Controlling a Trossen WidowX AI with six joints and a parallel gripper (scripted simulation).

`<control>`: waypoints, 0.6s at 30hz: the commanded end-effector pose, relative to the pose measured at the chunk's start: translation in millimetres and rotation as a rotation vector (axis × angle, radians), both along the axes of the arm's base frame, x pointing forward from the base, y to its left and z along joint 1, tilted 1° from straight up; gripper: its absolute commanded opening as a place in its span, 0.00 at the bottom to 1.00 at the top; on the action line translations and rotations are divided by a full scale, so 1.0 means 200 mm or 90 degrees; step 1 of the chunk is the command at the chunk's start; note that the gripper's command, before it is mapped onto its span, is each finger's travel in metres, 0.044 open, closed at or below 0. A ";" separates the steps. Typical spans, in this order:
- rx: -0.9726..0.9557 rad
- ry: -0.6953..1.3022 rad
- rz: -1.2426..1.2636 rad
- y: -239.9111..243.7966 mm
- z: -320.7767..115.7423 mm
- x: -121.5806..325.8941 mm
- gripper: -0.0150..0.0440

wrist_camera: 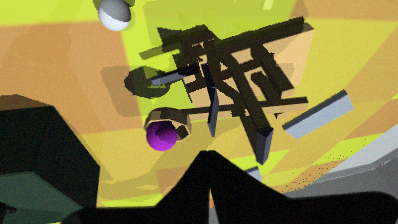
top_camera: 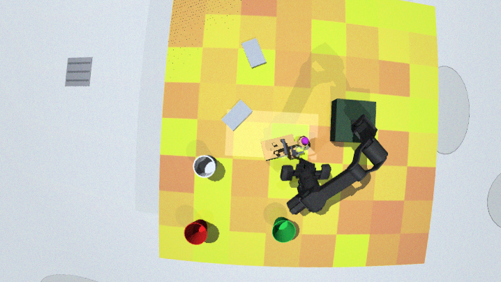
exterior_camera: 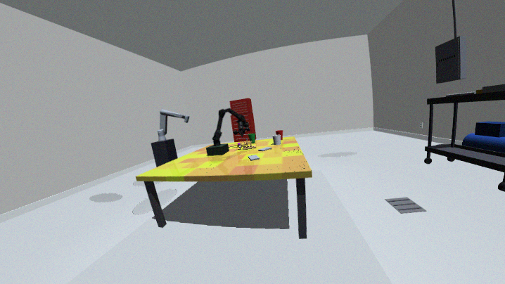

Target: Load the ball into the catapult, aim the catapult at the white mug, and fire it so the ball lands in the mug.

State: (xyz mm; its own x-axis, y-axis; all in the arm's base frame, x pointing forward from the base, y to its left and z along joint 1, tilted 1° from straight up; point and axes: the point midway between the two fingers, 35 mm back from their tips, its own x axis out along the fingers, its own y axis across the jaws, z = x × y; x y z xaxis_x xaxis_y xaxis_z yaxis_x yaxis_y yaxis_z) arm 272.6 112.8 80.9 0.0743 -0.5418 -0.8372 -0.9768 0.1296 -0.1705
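Note:
The catapult [top_camera: 268, 151] [wrist_camera: 295, 47] has a tan base with dark beams and stands left of the arm's base in the top view. A purple ball [top_camera: 304, 141] [exterior_camera: 238, 144] [wrist_camera: 161, 136] rests in the cup at the end of its arm. The white mug [top_camera: 204, 166] [exterior_camera: 276, 140] stands upright, left of the catapult and slightly lower in the top view. A white ball [wrist_camera: 114, 14] lies on the table in the wrist view; the arm hides it in the top view. My gripper [top_camera: 301, 160] [wrist_camera: 207, 157] is shut and empty, above the table close to the catapult's cup end.
A green cup [top_camera: 283, 230] [exterior_camera: 252, 136] and a red cup [top_camera: 195, 233] [exterior_camera: 279, 133] stand along the lower side in the top view. One flat grey block [top_camera: 236, 114] lies near the catapult, another [top_camera: 254, 52] farther up. My arm's dark green base [top_camera: 338, 121] stands to the catapult's right.

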 end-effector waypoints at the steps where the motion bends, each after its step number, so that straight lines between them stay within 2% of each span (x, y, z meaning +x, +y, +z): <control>1: -0.051 0.036 0.062 -0.03 0.00 -0.09 0.25; 7: -0.121 0.086 0.144 -0.08 0.00 -0.19 0.25; 18: -0.123 0.088 0.146 -0.07 -0.04 -0.19 0.25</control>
State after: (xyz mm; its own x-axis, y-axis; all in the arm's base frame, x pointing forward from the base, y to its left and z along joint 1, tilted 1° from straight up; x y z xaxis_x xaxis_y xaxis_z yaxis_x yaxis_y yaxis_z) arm 234.4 98.1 77.9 0.1040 -0.6696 -0.7354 -0.9930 -0.1115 -0.0389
